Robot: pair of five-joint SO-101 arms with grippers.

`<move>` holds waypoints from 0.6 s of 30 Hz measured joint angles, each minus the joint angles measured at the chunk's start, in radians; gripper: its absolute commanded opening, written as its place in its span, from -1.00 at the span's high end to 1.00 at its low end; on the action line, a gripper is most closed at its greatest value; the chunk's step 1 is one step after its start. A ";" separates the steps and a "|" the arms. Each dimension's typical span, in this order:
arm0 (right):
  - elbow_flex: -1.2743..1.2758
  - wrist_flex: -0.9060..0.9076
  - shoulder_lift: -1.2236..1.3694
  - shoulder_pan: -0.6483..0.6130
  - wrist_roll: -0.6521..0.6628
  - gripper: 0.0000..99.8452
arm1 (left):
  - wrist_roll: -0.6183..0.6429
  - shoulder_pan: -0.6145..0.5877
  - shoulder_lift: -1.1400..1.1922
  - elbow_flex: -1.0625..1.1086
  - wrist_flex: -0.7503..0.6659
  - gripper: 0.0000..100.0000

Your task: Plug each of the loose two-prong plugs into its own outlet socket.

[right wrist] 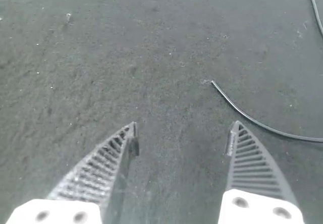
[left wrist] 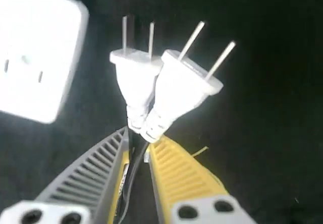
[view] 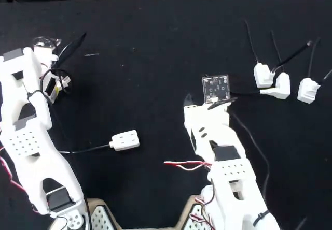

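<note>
1. Our left gripper [left wrist: 139, 139] is clamped on the cords of two plugs at once, an upright plug [left wrist: 135, 80] and a tilted plug [left wrist: 184, 88]. The socket block [view: 124, 140] lies apart from them on the table [right wrist: 101, 42].
2. Held by the cords alone, either plug may swivel and miss the slots.
3. The spare plug could foul the block.
4. Our right gripper [right wrist: 181, 138] hangs wide open, holding nothing, so a pushed block may slide.
</note>
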 measured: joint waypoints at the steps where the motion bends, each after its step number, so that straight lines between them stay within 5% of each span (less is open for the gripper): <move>1: 0.000 0.000 0.000 0.000 0.000 0.47 | 0.000 0.000 -0.015 0.002 0.023 0.94; 7: 0.000 0.000 0.000 0.000 0.005 0.47 | 0.000 -0.002 -0.097 0.015 0.123 0.91; 13: 0.000 0.000 0.000 0.000 0.005 0.47 | -0.038 -0.003 -0.098 0.109 0.158 0.52; 18: 0.000 0.000 0.000 0.000 0.005 0.47 | -0.052 -0.003 -0.107 0.123 0.153 0.66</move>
